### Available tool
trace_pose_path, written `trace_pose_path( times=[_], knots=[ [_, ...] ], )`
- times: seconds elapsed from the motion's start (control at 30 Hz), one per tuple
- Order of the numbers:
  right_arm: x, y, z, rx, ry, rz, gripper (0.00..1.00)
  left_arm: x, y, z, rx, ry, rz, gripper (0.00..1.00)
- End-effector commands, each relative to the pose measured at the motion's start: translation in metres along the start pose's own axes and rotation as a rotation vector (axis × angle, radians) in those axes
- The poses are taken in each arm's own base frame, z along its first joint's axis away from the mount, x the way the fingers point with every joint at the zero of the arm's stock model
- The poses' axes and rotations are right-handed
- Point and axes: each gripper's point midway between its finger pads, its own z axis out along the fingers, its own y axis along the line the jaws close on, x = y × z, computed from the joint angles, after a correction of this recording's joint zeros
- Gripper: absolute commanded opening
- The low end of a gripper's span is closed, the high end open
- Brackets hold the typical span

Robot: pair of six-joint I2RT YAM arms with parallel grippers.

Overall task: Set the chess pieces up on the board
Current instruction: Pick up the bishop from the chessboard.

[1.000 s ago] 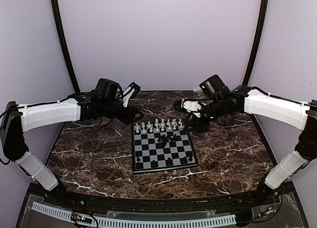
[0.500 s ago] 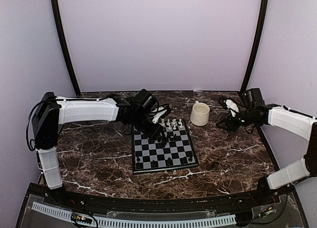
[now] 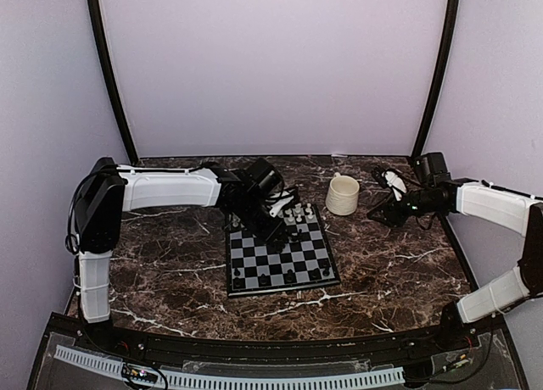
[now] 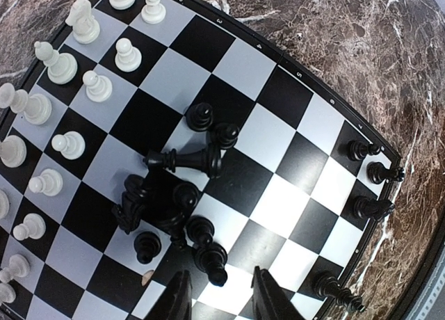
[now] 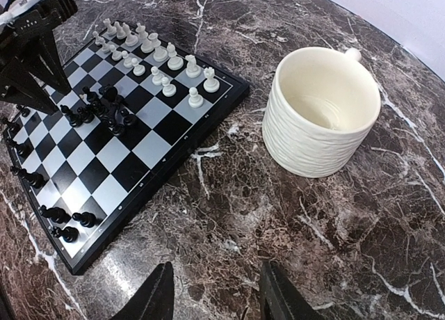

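Note:
The checkered board [image 3: 299,261] lies mid-table. White chess pieces [image 3: 297,212] stand in rows along its far edge, and they show at the left of the left wrist view [image 4: 62,68]. Several black chess pieces lie heaped near the board's middle [image 4: 167,195], some toppled. Other black pieces stand along the near edge [image 3: 265,280]. My left gripper [image 3: 277,227] hangs open and empty just above the heap, its fingertips [image 4: 178,299] beside a fallen black piece [image 4: 208,259]. My right gripper [image 3: 378,212] is open and empty over bare marble, right of the mug; its fingertips [image 5: 160,296] frame only tabletop.
A cream mug [image 3: 342,195] stands upright and empty [image 5: 323,111] on the marble just right of the board's far corner. The dark marble tabletop [image 3: 153,263] surrounds the board. Black posts and pale walls close in the back and sides.
The left arm swung from the back left to over the board's heap of black pieces. The right arm drew back to the right, leaving the mug standing beside the board.

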Motion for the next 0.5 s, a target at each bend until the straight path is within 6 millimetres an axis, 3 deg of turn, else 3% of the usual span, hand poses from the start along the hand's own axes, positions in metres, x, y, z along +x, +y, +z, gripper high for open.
trace_pose_path(
  times=[0.0, 0.47],
  knots=[
    [-0.006, -0.002, 0.001, -0.006, -0.029, -0.014, 0.43, 0.006, -0.007, -0.001, 0.010, 0.040, 0.013, 0.32],
    [-0.005, -0.002, 0.002, -0.007, -0.024, -0.012, 0.43, 0.009, -0.002, 0.009, -0.008, 0.062, 0.022, 0.26]
  ],
)
